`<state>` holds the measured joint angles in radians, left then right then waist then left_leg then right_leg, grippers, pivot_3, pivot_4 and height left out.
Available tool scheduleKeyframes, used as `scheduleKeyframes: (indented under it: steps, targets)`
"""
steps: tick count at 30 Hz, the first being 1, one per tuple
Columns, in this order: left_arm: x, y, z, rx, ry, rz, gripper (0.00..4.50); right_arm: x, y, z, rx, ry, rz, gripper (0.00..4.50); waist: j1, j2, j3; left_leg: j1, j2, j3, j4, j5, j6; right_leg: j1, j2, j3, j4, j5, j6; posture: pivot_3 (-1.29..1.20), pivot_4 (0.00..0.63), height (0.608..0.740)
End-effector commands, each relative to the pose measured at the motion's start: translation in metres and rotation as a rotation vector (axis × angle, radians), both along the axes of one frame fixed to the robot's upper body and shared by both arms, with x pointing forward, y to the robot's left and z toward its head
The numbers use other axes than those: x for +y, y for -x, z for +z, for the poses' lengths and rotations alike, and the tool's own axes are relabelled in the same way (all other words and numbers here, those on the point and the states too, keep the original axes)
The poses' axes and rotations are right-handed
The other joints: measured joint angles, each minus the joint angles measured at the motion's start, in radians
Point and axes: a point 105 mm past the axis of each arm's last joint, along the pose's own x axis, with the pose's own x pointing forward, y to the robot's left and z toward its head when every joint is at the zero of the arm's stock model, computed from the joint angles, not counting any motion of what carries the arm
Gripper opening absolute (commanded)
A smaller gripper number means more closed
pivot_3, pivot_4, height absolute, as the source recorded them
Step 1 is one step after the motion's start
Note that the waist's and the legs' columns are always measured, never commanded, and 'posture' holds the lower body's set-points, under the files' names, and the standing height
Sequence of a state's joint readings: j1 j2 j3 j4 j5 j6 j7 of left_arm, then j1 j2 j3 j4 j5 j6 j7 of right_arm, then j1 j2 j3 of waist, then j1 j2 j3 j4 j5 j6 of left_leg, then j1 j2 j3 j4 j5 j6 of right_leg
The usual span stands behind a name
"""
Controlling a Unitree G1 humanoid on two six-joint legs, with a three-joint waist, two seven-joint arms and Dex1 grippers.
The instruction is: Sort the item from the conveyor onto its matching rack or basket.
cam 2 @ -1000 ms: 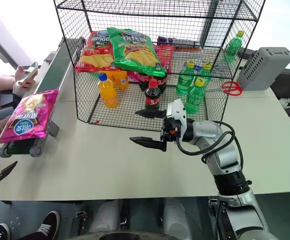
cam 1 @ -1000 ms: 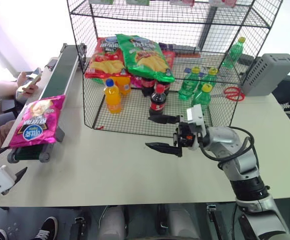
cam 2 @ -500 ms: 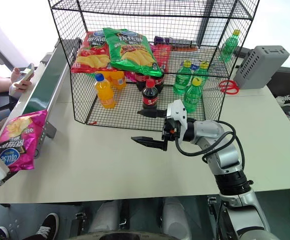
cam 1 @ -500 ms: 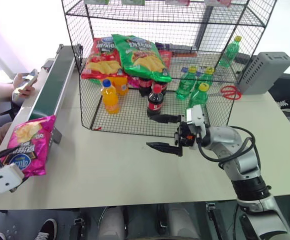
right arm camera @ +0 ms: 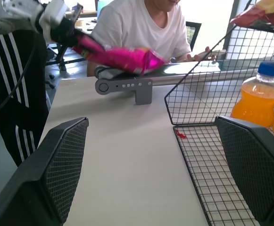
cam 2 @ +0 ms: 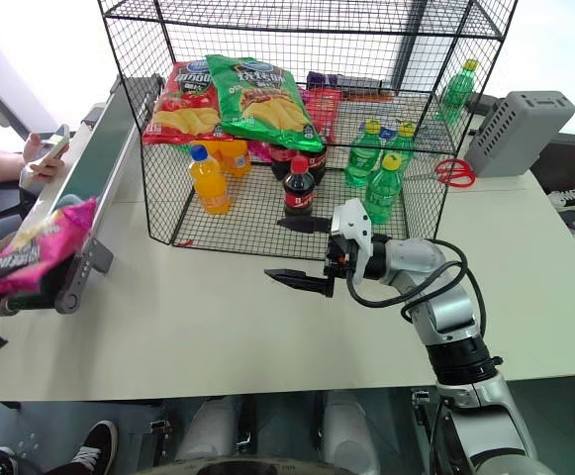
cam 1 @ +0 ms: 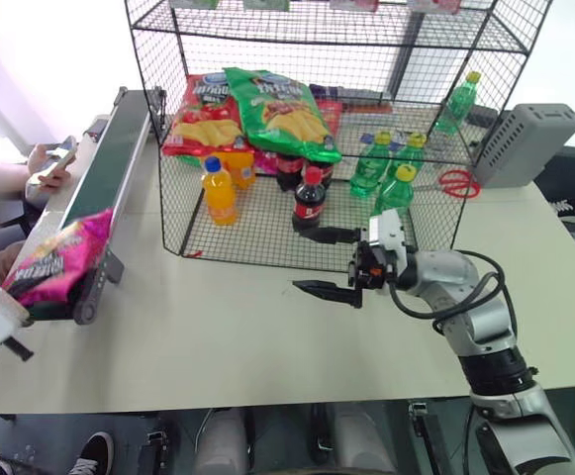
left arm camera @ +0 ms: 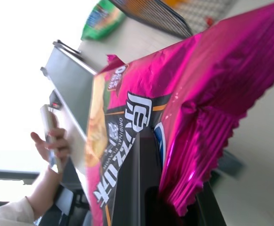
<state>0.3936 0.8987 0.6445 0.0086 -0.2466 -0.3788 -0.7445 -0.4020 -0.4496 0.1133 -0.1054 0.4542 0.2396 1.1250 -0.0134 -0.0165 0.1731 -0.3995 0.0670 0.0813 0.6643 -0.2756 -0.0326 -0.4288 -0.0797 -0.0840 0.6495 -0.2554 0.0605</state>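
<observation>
Magenta chip bag (cam 1: 57, 259) pinched at its crimped end seam in left claw (left arm camera: 148, 200), hanging over the near end of the conveyor (cam 1: 109, 178). Light, crinkly, slippery foil, fragile contents; seam looks the safest hold. Right claw (cam 1: 325, 263) wide, empty, over bench (cam 1: 228, 327)

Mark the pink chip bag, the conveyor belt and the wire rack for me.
pink chip bag (cam 1: 57, 259), left eye view, on the bag's printed front.
conveyor belt (cam 1: 109, 168), left eye view, on the bare dark-green belt.
wire rack (cam 2: 158, 188), right eye view, on its mesh side wall.
</observation>
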Motion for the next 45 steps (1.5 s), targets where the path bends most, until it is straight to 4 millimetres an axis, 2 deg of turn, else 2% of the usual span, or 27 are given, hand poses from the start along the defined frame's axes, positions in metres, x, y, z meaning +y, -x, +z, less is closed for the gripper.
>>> scheduleKeyframes:
  steps: [1,5,9,11,13,15,18,20,24,28,30,32,36,42,45]
  targets:
    - [-0.007,0.002,0.036,-0.089,0.183,-0.048,0.05,0.002,-0.001,0.011,-0.051,-0.018,0.010,4.50,-0.002,0.000,0.000,0.000,0.000,0.000,0.000,0.000,0.000,0.000,0.000,0.000,0.000,0.000,0.000,0.00,0.150,0.740]
    - [-0.024,0.004,0.063,-0.106,0.458,-0.149,0.05,-0.001,-0.003,0.010,-0.056,-0.009,0.005,4.50,-0.001,0.000,0.000,0.000,0.000,0.000,0.000,0.000,0.000,0.000,0.000,0.000,0.000,0.000,0.000,0.00,0.150,0.740]
    - [-0.060,0.013,0.085,-0.028,0.718,-0.360,0.05,-0.004,-0.005,0.013,-0.052,-0.020,-0.002,4.50,-0.001,0.000,0.000,0.000,0.000,-0.001,0.000,0.000,0.000,0.001,0.000,0.000,0.000,0.000,0.000,0.00,0.150,0.740]
    - [-0.076,0.017,0.086,0.087,0.887,-0.431,0.05,-0.006,-0.005,0.015,-0.030,-0.029,0.005,4.50,-0.001,0.000,0.000,0.000,0.000,-0.001,0.000,0.000,0.000,0.001,0.000,0.000,0.000,0.000,0.000,0.00,0.150,0.740]
    - [-0.099,0.026,0.084,0.243,1.071,-0.555,0.05,-0.009,0.001,0.020,0.066,-0.062,0.049,4.50,-0.001,0.000,0.000,0.000,0.000,-0.002,0.000,0.000,0.000,0.001,0.000,0.000,0.000,0.000,0.000,0.00,0.150,0.740]
    - [-0.109,0.032,0.084,0.313,1.151,-0.613,0.05,-0.010,0.006,0.022,0.120,-0.075,0.080,4.50,-0.001,0.000,0.000,0.000,0.000,-0.002,0.000,0.000,0.000,0.001,0.000,0.001,0.001,0.000,0.000,0.00,0.150,0.740]
    - [-0.132,0.041,0.076,0.542,1.304,-0.747,0.05,-0.015,0.027,0.021,0.282,-0.050,0.205,4.50,0.000,0.001,0.001,0.001,-0.001,-0.002,0.000,0.000,0.000,0.001,0.001,0.001,0.001,0.000,0.000,0.00,0.150,0.740]
    - [-0.142,0.041,0.077,0.608,1.344,-0.825,0.05,-0.020,0.037,0.020,0.412,-0.042,0.267,4.50,0.004,0.001,0.001,0.001,-0.001,-0.003,0.000,0.000,0.000,0.001,0.001,0.001,0.001,0.000,0.000,0.00,0.150,0.740]
    - [-0.152,0.039,0.090,0.701,1.455,-0.977,0.05,-0.024,0.036,0.020,0.439,-0.026,0.283,4.50,0.002,0.000,0.000,0.002,-0.001,-0.003,0.000,0.000,0.000,0.003,0.001,0.001,0.000,0.000,-0.001,0.00,0.150,0.740]
    - [-0.157,0.035,0.090,0.756,1.477,-1.056,0.05,-0.019,0.038,0.024,0.444,-0.038,0.317,4.50,-0.001,0.001,0.000,0.003,-0.001,-0.003,0.000,0.000,0.000,0.003,0.002,0.002,0.001,0.000,-0.001,0.00,0.150,0.740]
    - [-0.162,0.033,0.091,0.771,1.488,-1.103,0.05,-0.014,0.041,0.033,0.447,-0.073,0.353,4.50,0.001,0.001,0.000,0.002,-0.001,-0.003,0.000,0.000,0.000,0.003,0.002,0.002,0.001,0.000,0.000,0.00,0.150,0.740]
    - [-0.166,0.030,0.089,0.799,1.493,-1.118,0.05,-0.008,0.048,0.048,0.449,-0.126,0.420,4.50,0.002,0.000,0.000,0.002,-0.001,-0.003,0.000,0.000,0.000,0.003,0.002,0.002,0.001,0.000,0.000,0.00,0.150,0.740]
    - [-0.167,0.023,0.088,0.804,1.512,-1.110,0.05,0.001,0.058,0.057,0.426,-0.121,0.472,4.50,0.002,0.000,0.000,0.002,-0.001,-0.003,0.000,0.000,0.000,0.003,0.002,0.002,0.000,0.000,0.000,0.00,0.150,0.740]
    - [-0.164,0.008,0.091,0.747,1.544,-1.089,0.05,0.008,0.065,0.051,0.446,-0.078,0.495,4.50,0.003,0.000,0.000,0.002,-0.002,-0.003,0.000,0.000,0.000,0.003,0.002,0.002,0.000,0.000,0.000,0.00,0.150,0.740]
    - [-0.166,0.002,0.087,0.737,1.505,-1.046,0.05,0.009,0.066,0.048,0.450,-0.064,0.493,4.50,0.003,0.000,0.000,0.002,-0.002,-0.003,0.000,0.000,0.000,0.003,0.002,0.002,0.000,0.000,0.000,0.00,0.150,0.740]
